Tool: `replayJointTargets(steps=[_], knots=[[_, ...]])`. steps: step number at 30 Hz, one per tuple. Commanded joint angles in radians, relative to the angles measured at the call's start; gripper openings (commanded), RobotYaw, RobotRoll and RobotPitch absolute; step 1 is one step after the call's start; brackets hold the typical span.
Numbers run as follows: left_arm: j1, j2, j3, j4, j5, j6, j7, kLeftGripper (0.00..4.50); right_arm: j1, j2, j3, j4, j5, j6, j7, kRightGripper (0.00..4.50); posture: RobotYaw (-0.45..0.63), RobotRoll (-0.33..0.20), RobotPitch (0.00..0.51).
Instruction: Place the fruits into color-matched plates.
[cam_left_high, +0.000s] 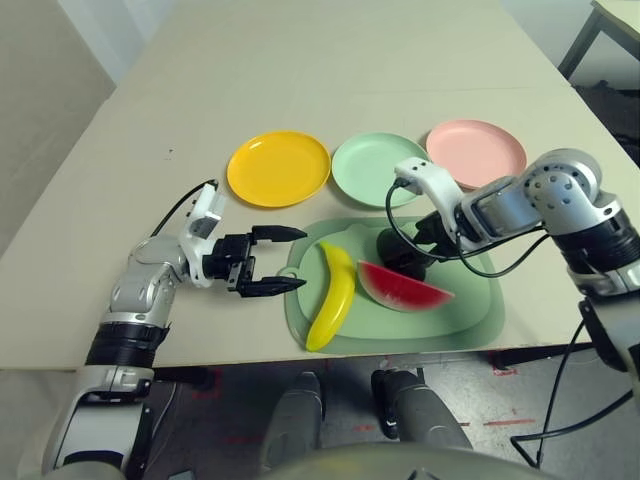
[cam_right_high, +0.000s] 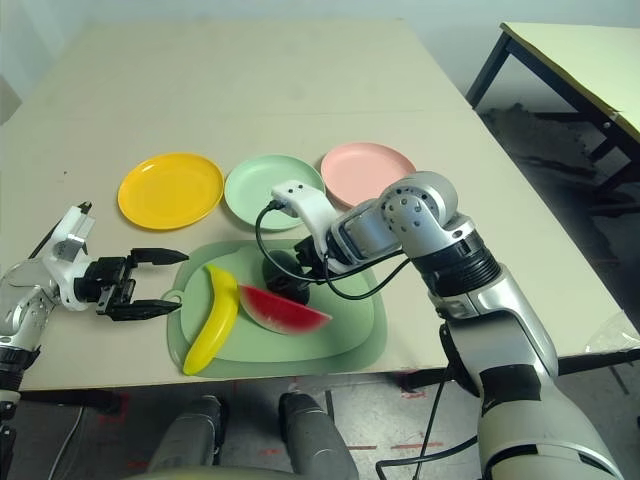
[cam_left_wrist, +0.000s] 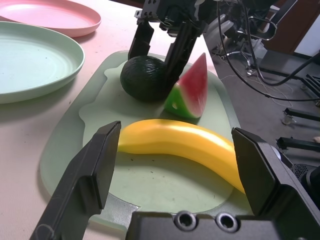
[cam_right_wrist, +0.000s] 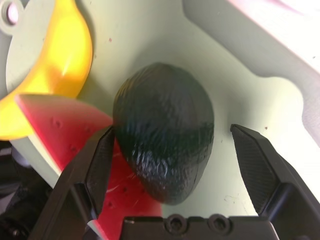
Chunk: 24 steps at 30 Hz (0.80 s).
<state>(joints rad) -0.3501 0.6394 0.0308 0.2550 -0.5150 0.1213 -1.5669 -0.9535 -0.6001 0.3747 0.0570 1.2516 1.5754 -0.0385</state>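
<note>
The banana (cam_left_high: 333, 298) lies nearest, on the green mat (cam_left_high: 470, 320) beside the watermelon wedge (cam_left_high: 403, 287) and the avocado (cam_left_wrist: 144, 78). The right end effector (cam_right_wrist: 175, 165) hangs spread wide astride the avocado, one finger against the wedge, gripping nothing. The pick seems in hand; next it should close, then carry to the mint plate (cam_left_high: 375, 169). The left end effector (cam_left_high: 280, 262) waits open at the mat's edge.

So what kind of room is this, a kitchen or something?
More likely a lab or test room than a kitchen. The fruit is toy fruit, like the banana, laid on a mat on a plain bare table, with loose cables and another table nearby.
</note>
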Motion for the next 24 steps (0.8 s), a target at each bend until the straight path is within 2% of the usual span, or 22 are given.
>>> replayJointTargets(steps=[1, 17, 20, 23, 24], knots=[[-0.001, -0.001, -0.005, -0.008, 0.005, -0.002, 0.000, 4.50, 0.020, 0.018, -0.031, 0.010, -0.018, 0.039, -0.024, 4.44, -0.03, 0.000, 0.157], [-0.002, 0.001, 0.000, -0.011, 0.002, -0.001, 0.005, 4.50, 0.052, 0.012, -0.040, -0.021, -0.024, 0.039, -0.032, 4.44, -0.04, 0.000, 0.160], [-0.014, 0.002, 0.006, 0.003, 0.001, -0.002, 0.009, 4.50, 0.052, 0.012, -0.042, -0.023, -0.027, 0.039, -0.030, 4.03, -0.04, 0.000, 0.159], [-0.015, 0.007, 0.006, 0.004, 0.002, -0.003, 0.005, 4.50, 0.054, 0.011, -0.042, -0.027, -0.028, 0.039, -0.027, 3.06, -0.04, 0.000, 0.160], [-0.014, 0.008, 0.005, 0.003, 0.003, -0.004, 0.004, 4.50, 0.054, 0.011, -0.041, -0.028, -0.029, 0.039, -0.024, 3.03, -0.04, 0.000, 0.160]])
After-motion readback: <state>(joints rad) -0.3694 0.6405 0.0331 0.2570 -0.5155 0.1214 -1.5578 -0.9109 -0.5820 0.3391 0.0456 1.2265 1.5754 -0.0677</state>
